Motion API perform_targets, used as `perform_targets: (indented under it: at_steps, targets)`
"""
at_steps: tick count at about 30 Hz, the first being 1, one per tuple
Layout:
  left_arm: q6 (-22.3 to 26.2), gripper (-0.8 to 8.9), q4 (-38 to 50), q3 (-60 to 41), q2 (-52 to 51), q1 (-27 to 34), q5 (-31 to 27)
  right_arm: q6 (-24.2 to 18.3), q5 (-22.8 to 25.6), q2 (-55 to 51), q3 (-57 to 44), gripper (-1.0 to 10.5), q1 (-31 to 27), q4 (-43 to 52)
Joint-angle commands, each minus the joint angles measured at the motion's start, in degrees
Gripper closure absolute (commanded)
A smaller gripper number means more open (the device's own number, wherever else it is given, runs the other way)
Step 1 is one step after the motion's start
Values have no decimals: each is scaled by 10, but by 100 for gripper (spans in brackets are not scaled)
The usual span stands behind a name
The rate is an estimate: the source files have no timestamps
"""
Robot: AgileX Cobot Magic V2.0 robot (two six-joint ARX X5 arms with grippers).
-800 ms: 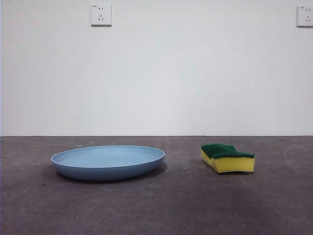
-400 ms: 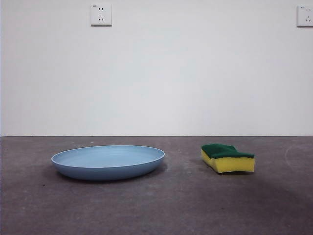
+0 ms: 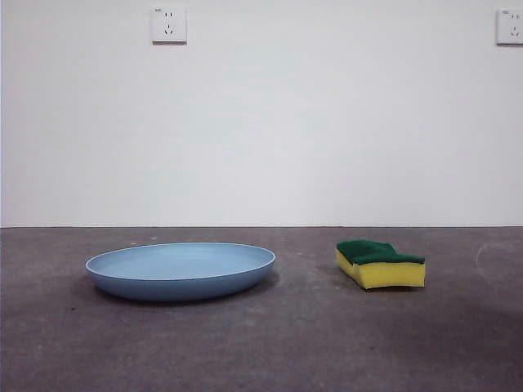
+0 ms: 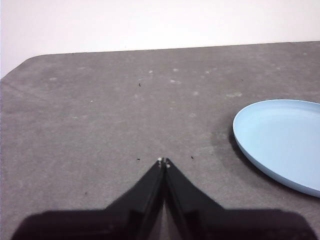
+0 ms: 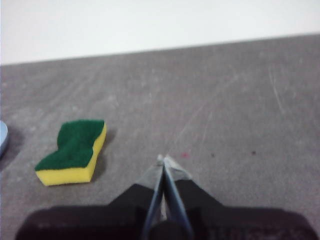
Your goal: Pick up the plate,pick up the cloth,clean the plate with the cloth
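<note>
The left gripper (image 4: pixel 163 161) has its two black jaws pressed tip to tip, with no gap showing and nothing held between them. It hangs over bare table, and the plate (image 4: pixel 282 142) lies off to one side of it, apart from the jaws. The right gripper (image 5: pixel 164 160) is likewise closed to a point, jaws meeting and holding nothing. It too is above bare table, with the cloth (image 5: pixel 74 152) near but clear of it.

In the front view neither arm shows. The plate (image 3: pixel 181 270), light blue, round and shallow with a raised rim, sits flat on the table and casts a soft shadow beneath its edge. The cloth (image 3: pixel 381 264) is a small block of yellow foam with a dark green, slightly wavy top; it rests green side up, beside the plate with open table between them. A sliver of the plate's rim (image 5: pixel 2 137) shows at the edge of the right wrist view, just beyond the cloth. Nothing lies between either gripper and its nearest item.

The table (image 3: pixel 286 343) is a dark grey, matte, slightly mottled surface with pale flecks and faint scratches; one rounded corner (image 4: pixel 30 60) appears in the left wrist view. Behind it rises a plain white wall carrying a white socket plate (image 3: pixel 168 24) and a second socket (image 3: pixel 509 26) at the frame's side
</note>
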Motion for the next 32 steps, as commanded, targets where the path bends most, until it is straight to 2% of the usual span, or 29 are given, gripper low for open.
perform_targets:
  at_steps: [1, 5, 7, 32]
  targets:
    - [-4, 816, 3, -8, -1, 2, -2, 10, -1, -2, -6, 946, 0, -3]
    - [-4, 816, 3, -8, -1, 2, -2, 12, -18, -2, -6, 946, 0, -3]
    - [-4, 816, 3, -8, -1, 2, -2, 31, -30, -2, -6, 946, 0, -3]
    - [-4, 816, 3, -8, -1, 2, -2, 34, -26, 0, -5, 946, 0, -3]
